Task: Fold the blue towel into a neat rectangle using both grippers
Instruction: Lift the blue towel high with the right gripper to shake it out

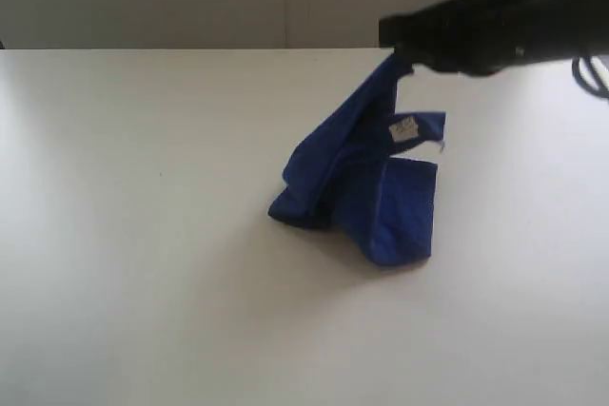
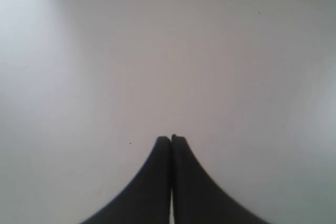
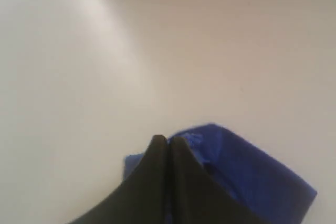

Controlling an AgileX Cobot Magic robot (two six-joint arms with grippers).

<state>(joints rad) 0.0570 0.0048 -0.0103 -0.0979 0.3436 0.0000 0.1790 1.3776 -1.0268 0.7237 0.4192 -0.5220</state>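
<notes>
One white tag (image 1: 404,128), probably, exterior-only | right tool (image 3: 167,140) pinches blue towel (image 1: 366,192)

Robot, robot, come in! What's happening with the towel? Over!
Right gripper shut on blue towel corner, raised. Left gripper shut, empty. Towel bunched, bottom on table. Nothing blocking.

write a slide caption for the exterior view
Right gripper pinches an edge of the blue towel, tenting it up from the white table
</notes>
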